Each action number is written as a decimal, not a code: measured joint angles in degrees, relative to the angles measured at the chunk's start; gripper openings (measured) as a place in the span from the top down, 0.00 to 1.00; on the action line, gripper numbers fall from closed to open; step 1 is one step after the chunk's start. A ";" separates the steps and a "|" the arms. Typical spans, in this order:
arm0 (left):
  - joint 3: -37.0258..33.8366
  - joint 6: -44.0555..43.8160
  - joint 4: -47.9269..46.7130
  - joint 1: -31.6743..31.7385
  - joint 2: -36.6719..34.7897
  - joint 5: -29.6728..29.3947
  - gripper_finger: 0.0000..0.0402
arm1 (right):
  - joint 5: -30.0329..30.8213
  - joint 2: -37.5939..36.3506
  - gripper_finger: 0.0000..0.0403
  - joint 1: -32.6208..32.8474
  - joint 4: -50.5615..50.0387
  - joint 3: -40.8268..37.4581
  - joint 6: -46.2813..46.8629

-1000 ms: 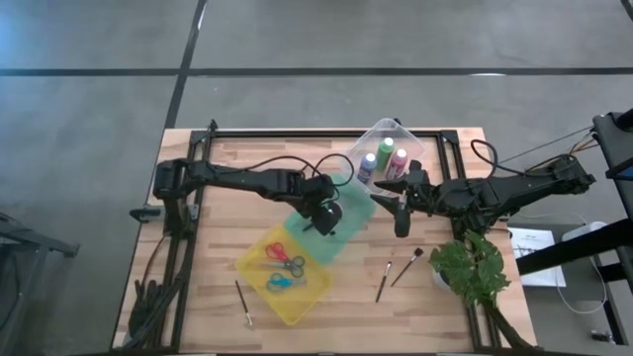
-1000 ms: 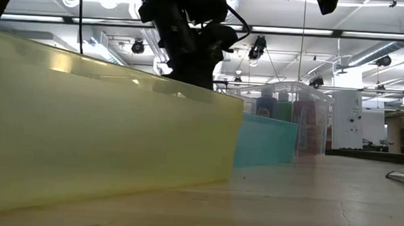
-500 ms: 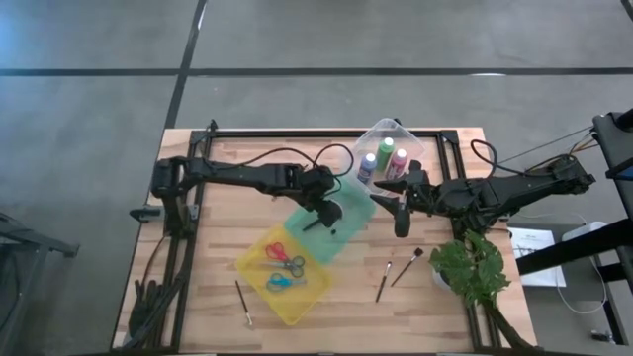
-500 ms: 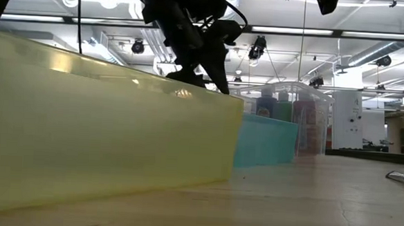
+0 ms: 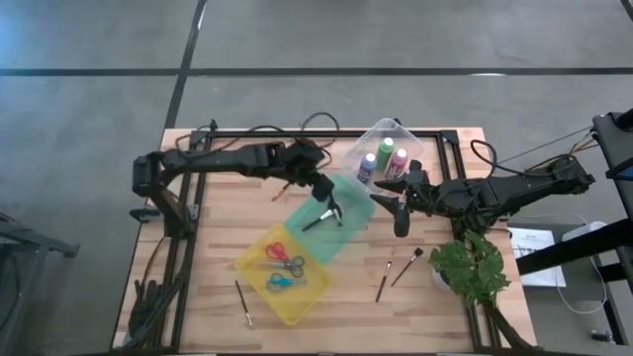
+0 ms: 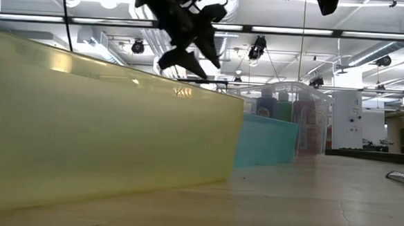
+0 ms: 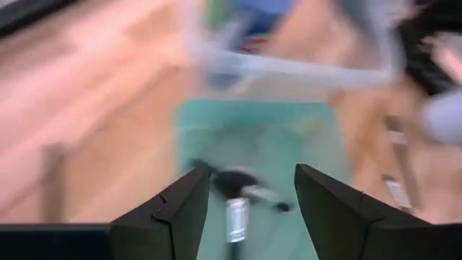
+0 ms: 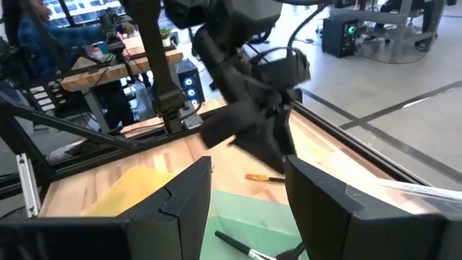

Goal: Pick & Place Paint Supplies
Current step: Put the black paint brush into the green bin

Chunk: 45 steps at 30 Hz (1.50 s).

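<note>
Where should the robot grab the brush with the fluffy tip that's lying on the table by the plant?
Probably mid-handle, coming straight down from above. The fluffy-tipped brush lies flat and slanted on the wooden table, so the gripper fingers should close across its thin handle. Another brush lies close beside it, and the plant crowds its other side. The right gripper is nearest.

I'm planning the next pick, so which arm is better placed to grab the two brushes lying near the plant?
Right. The right gripper hangs open close to the two brushes by the plant, while the left gripper is over the green bin, farther off.
</note>
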 joint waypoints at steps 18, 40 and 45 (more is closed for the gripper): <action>-8.02 4.09 -24.11 10.59 -1.56 -5.99 0.57 | 3.23 0.32 0.58 -0.14 -0.95 0.00 3.42; -24.56 7.74 -3.81 13.09 -1.31 -1.37 0.67 | 7.58 1.53 0.58 -0.92 -0.31 0.00 17.23; -24.59 7.70 -2.48 13.09 0.32 0.07 0.67 | 8.16 1.49 0.58 -0.92 -0.15 0.00 18.11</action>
